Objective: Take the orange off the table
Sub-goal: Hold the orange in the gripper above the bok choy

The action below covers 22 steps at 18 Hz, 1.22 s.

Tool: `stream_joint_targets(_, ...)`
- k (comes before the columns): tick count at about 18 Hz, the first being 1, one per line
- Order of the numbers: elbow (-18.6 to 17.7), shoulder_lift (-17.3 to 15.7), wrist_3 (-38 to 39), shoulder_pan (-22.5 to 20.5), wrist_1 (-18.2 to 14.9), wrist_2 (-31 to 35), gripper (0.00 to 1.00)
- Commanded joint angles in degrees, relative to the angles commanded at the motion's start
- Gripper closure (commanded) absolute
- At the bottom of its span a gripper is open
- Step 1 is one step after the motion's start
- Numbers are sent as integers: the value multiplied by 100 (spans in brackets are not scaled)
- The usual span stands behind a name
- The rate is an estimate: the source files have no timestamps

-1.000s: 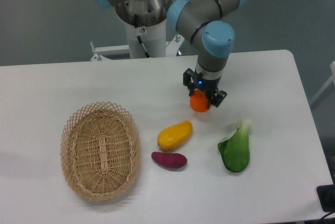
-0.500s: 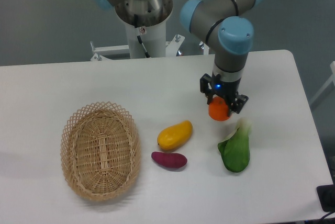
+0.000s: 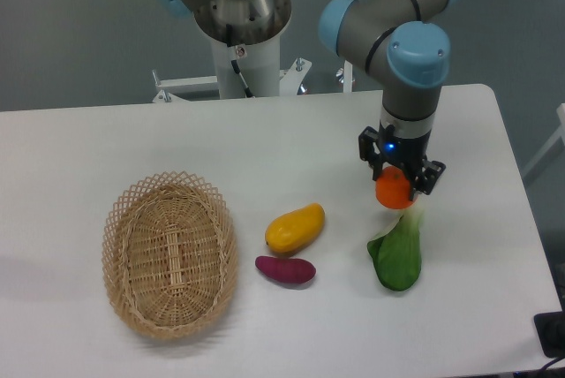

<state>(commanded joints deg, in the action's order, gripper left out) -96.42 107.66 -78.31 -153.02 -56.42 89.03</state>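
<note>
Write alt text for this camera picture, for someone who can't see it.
A robot arm's hand grips a small orange over a white table, just above a leafy green. Left of that lie a mango and a purple sweet potato; further left sits an empty wicker basket.

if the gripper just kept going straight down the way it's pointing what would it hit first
Probably the leafy green vegetable. The gripper points down, shut on the orange, which sits over the vegetable's pale stalk end. Depth is unclear from one view; it might instead reach bare table beside it.
</note>
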Motion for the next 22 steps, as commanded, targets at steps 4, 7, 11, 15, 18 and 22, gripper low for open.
stream_joint_targets(4,44,0,-9,-9,-27,0,41)
stream_joint_targets(7,123,9,-175,-44,-132,0,40)
stream_joint_targets(11,141,9,-264,-44,-132,9,40)
stream_joint_targets(15,141,44,-264,-44,-132,167,40)
stream_joint_targets(18,141,79,-264,-44,-132,167,40)
stream_joint_targets(22,141,79,-264,-44,-132,167,40)
